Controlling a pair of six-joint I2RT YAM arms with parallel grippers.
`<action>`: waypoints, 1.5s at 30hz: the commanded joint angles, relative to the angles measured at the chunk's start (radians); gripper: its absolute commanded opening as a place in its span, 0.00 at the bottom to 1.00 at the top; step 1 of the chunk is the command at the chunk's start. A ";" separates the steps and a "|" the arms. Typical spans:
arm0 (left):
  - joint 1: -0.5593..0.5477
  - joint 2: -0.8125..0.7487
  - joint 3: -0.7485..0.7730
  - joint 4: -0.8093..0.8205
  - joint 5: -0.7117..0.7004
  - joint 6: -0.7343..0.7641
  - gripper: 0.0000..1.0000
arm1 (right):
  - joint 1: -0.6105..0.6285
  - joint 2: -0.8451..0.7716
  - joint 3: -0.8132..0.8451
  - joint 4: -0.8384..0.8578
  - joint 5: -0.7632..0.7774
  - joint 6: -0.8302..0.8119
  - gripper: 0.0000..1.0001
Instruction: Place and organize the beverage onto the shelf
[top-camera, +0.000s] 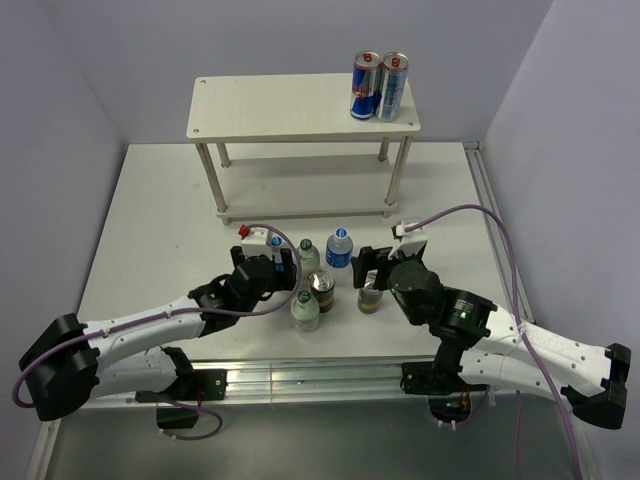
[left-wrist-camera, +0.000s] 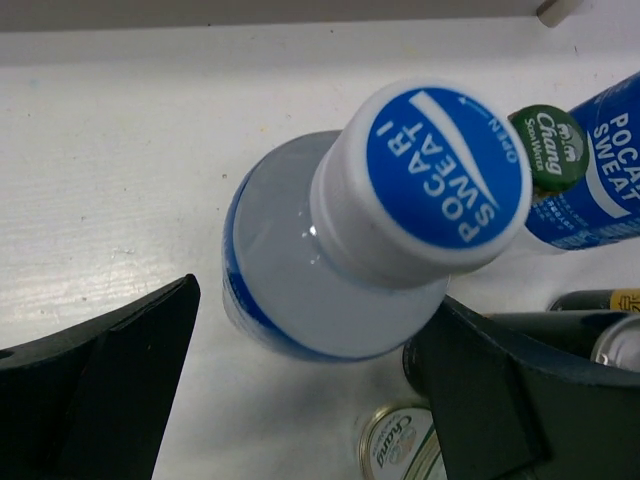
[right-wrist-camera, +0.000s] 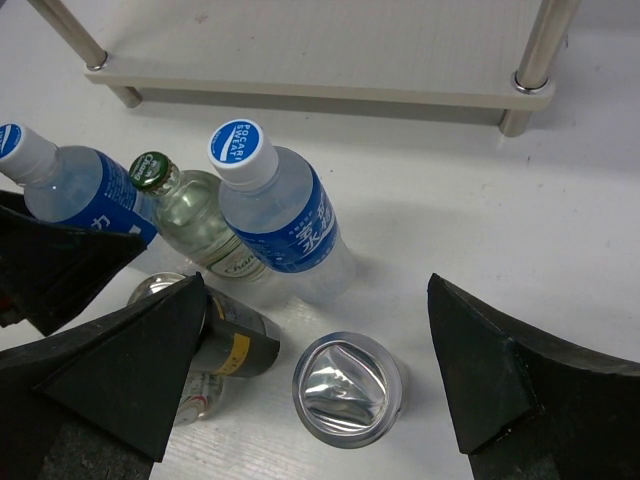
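Top external: cream shelf (top-camera: 290, 105) stands on white table (top-camera: 150, 250) between lilac walls (top-camera: 60, 70).

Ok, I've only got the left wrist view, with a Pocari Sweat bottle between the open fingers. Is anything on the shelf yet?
Observer: The top view shows only two tall blue-and-silver cans on the shelf, at the right end of its top board.
Operator: What's the right arm doing?
Observer: The right fingers stand open either side of a short can, with a gap on each side.
Operator: How many green caps are there? I see one.
Observer: Two. One green-capped bottle stands beside yours, and a second green-capped bottle is nearer the arm bases.
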 joint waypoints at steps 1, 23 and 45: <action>-0.004 0.045 -0.007 0.125 -0.056 0.042 0.93 | 0.001 0.002 -0.012 0.015 0.016 0.005 0.98; 0.060 0.023 0.117 0.122 -0.201 0.241 0.00 | 0.001 0.001 -0.036 0.046 0.016 -0.004 0.98; 0.412 0.309 0.436 0.412 -0.027 0.415 0.00 | 0.003 0.016 -0.052 0.071 0.005 -0.015 0.98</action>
